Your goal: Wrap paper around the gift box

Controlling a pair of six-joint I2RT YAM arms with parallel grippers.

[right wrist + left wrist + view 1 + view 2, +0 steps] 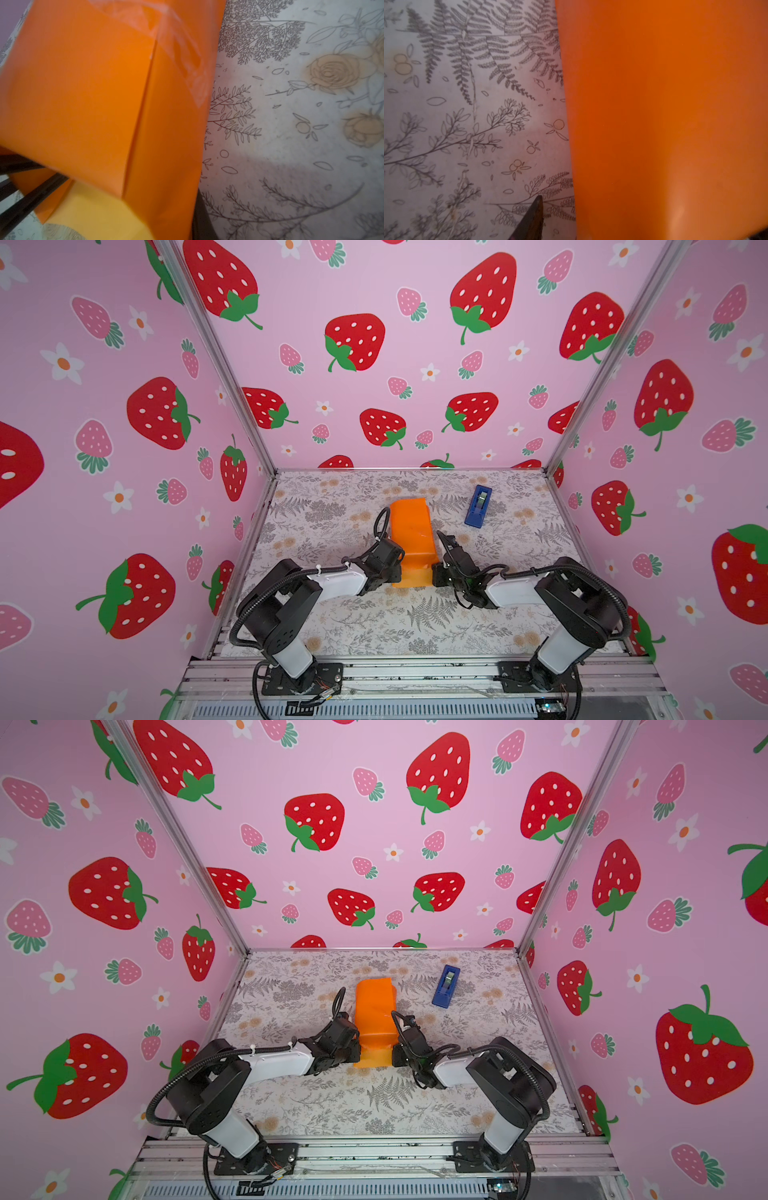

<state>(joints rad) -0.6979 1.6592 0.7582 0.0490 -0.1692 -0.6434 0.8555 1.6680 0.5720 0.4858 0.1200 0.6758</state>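
Note:
The orange paper (413, 531) (374, 1015) lies wrapped into a long, boxy bundle in the middle of the table. A strip of clear tape (182, 52) crosses its seam. The gift box is hidden inside it. At the bundle's near left corner is my left gripper (397, 568) (355, 1048). In the left wrist view one of its fingertips (536, 216) stands clear of the paper (664, 124), which hides the other. My right gripper (436, 572) (395, 1052) is at the near right corner. One of its fingers (199, 218) lies flush against the paper wall (93, 93), with the gripper wide open.
A blue tape dispenser (478, 506) (446, 986) lies at the back right of the floral table covering (415, 626). Strawberry-print walls (665, 448) close in three sides. A flat paper flap (409, 578) sticks out from the bundle's near end, between the two wrists.

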